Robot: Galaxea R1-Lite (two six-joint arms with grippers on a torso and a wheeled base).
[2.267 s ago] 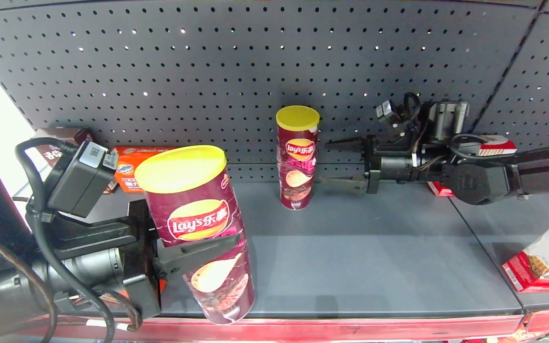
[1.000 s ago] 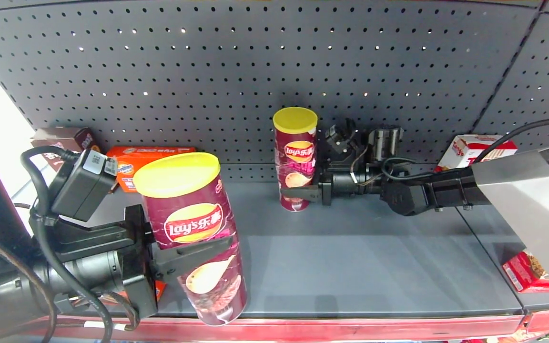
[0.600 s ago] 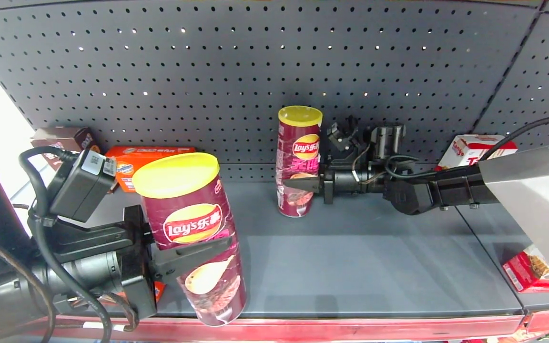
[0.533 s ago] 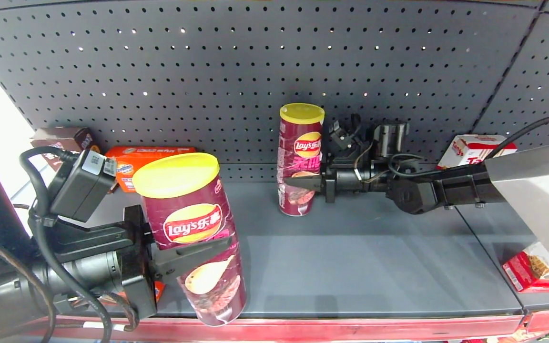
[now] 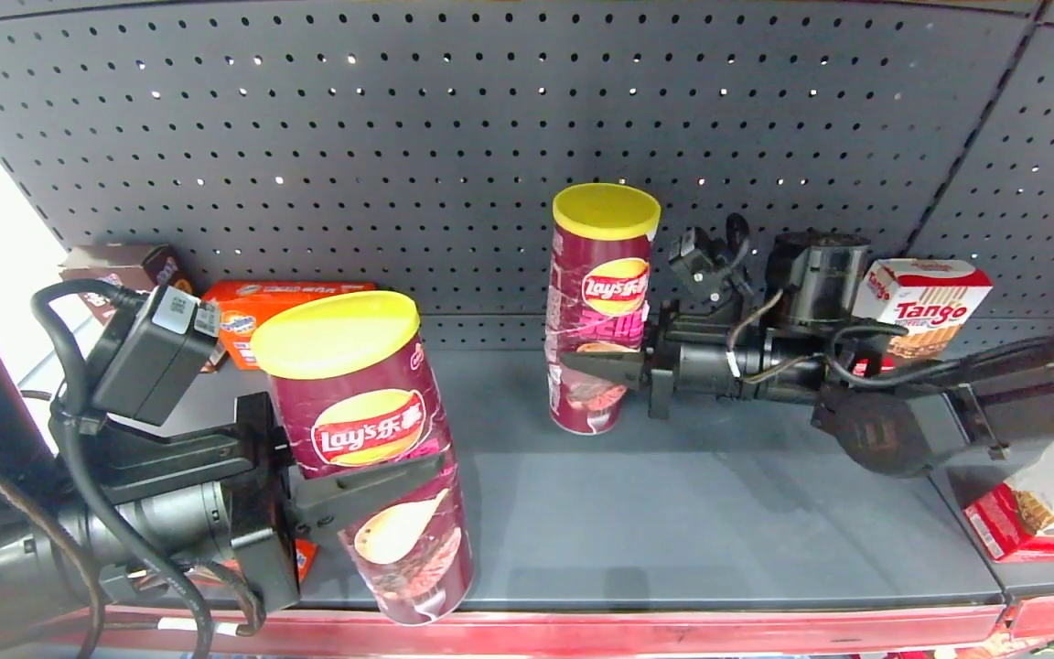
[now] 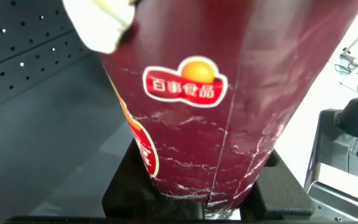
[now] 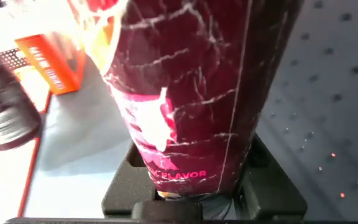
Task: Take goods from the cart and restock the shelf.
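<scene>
**Two chip cans in your grippers, neither one let go**

Your left gripper (image 5: 371,490) was clamped tight on the near can (image 5: 358,430), in the lower left of the frame. Your right gripper (image 5: 598,364) was clamped on the far can (image 5: 602,293), in the middle of the frame, close to the pegboard wall (image 5: 490,110).

Both cans were up at the shelf (image 5: 692,522), but the far one was still being carried. The letting-go part was not done. The near can hung at the front edge of the shelf, with its bottom just over the red lip. I think it had to go further in. The far can was deep in, and I could not tell if its bottom sat on the shelf or hung just above it. I also could not tell how many more goods you had to bring.

Both cans stood tall, long way up and down, with yellow lids on top. The near can leaned a little, its lid toward the left of the frame. The far can leaned a tiny bit the other way. Both had their logo turned to the front, toward the bottom of the frame. The two cans were well apart.

Further out, an orange box (image 5: 262,307) lay to the left of the far can. A wafer box (image 5: 925,307) stood to its right, behind your right arm.
</scene>
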